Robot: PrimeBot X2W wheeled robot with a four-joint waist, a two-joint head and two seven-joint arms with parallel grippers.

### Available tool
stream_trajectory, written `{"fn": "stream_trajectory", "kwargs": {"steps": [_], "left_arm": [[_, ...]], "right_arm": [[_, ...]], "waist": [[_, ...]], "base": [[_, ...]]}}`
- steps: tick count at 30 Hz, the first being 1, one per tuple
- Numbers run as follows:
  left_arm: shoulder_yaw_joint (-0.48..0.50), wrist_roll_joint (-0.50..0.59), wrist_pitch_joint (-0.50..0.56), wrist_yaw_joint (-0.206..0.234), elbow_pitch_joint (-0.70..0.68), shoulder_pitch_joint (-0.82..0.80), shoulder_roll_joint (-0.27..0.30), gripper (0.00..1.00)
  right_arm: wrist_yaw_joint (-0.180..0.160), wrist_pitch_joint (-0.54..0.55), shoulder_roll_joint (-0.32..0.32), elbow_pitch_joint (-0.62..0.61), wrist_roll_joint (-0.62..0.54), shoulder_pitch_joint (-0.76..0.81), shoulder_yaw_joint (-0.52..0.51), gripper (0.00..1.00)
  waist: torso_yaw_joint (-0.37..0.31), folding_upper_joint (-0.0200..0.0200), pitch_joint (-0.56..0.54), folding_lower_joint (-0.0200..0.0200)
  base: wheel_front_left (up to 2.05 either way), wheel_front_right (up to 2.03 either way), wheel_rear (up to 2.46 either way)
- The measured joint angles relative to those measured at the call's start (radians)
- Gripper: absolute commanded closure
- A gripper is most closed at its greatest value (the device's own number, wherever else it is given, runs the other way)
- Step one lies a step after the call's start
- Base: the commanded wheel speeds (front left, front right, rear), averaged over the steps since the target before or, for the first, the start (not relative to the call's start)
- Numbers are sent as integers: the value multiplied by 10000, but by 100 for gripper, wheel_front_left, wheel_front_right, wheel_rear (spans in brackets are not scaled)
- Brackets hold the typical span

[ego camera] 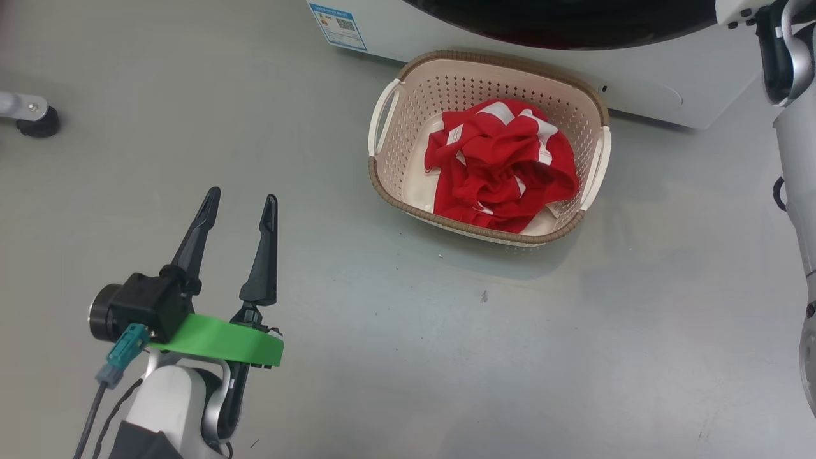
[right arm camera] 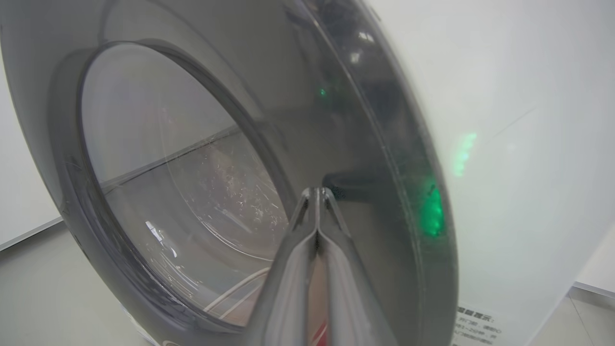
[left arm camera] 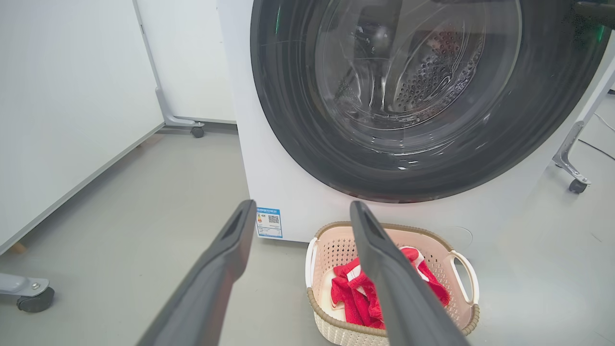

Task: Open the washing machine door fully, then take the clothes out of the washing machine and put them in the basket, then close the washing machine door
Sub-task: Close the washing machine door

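The washing machine (left arm camera: 288, 192) is white, and its glossy black washing machine door (left arm camera: 408, 96) lies against the front with the steel drum showing through the glass. My right gripper (right arm camera: 317, 192) is shut and empty, its tips touching the washing machine door (right arm camera: 192, 144) on the black ring near its outer edge. The cream basket (ego camera: 459, 86) stands on the floor before the machine and holds the red and white clothes (ego camera: 503, 166). My left gripper (ego camera: 242, 196) hovers open and empty, left of the basket and nearer to me. Past its fingers (left arm camera: 230, 240) lie the basket (left arm camera: 336, 250) and clothes (left arm camera: 350, 298).
A blue sticker (left arm camera: 269, 223) marks the machine's lower left corner. A white panel on casters (left arm camera: 72, 96) stands to the left, and a metal leg with a caster (left arm camera: 574, 185) to the right. Another black caster foot (ego camera: 38, 121) sits at far left. My right arm (ego camera: 794, 140) rises along the right edge.
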Motion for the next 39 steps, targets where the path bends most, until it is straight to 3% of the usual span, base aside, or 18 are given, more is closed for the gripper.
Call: {"fn": "stream_trajectory", "kwargs": {"steps": [15,17,18,24,39], "left_arm": [[295,94,0,8,270,17,0,0],[324,151,0,8,313,26,8,0],[334,153,0,8,336,29,10,0],[389,182,0,12,474,73,82,0],[451,253,0,63,938,769,222,0]], "right_arm": [[372,-385,871,499,125,939,368,100],[447,-420,1012,508,151,1300,477,53],[449,-422,1035,512,163,1445,499,0],[476,-466,1233,489,332,2479,510,0],[433,-472,1490,-1469,656,5038,138,0]], "waist": [[-572,0,-603,0],[-778,0,-743,0],[-850,0,-793,0],[-1265,0,-1135,0],[-2286,0,-2199,0]], "base": [[0,0,0],[0,0,0],[0,0,0],[0,0,0],[0,0,0]]}}
